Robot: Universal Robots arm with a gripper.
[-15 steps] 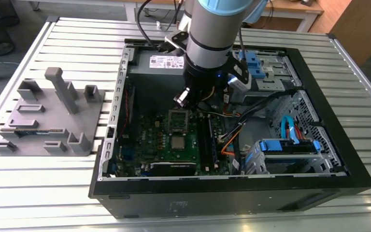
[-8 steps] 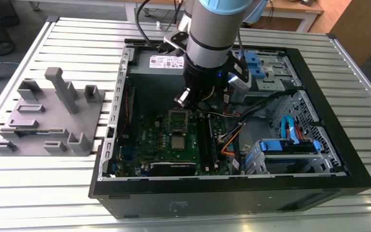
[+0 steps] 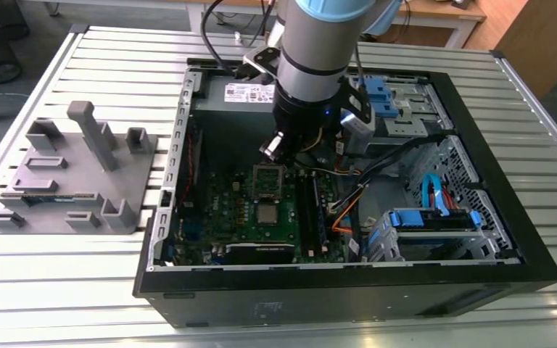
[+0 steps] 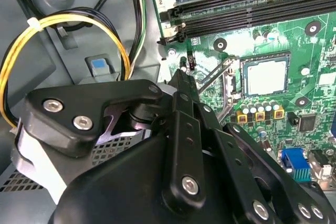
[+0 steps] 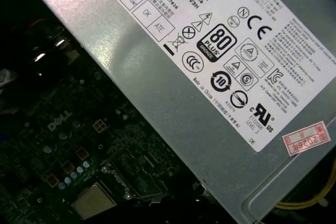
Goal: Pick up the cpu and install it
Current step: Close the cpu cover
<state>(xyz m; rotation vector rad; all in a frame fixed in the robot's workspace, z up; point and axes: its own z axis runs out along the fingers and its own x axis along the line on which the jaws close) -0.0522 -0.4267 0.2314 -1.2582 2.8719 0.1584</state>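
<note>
The cpu [image 3: 267, 212] is a small silvery square lying flat in the socket of the green board [image 3: 230, 210], inside the open computer case. Behind it the socket's metal frame [image 3: 269, 177] stands lifted. In the second wrist view the cpu [image 4: 266, 74] sits in its dark socket with the frame and lever [image 4: 220, 85] raised beside it. The cpu [image 5: 94, 200] also shows in the first wrist view. My gripper [image 3: 276, 150] hangs above the board's back part, behind the socket and apart from the cpu. Its black fingers [image 4: 182, 85] meet in one narrow tip, shut on nothing.
A grey plastic holder [image 3: 66, 174] with a thin memory stick [image 3: 51, 197] lies on the slatted table at the exterior view's left. The grey power supply [image 5: 210, 51] is close behind the gripper. Yellow cables [image 4: 63, 22], black memory slots [image 4: 252, 3] and a blue drive cage [image 3: 434, 217] crowd the case.
</note>
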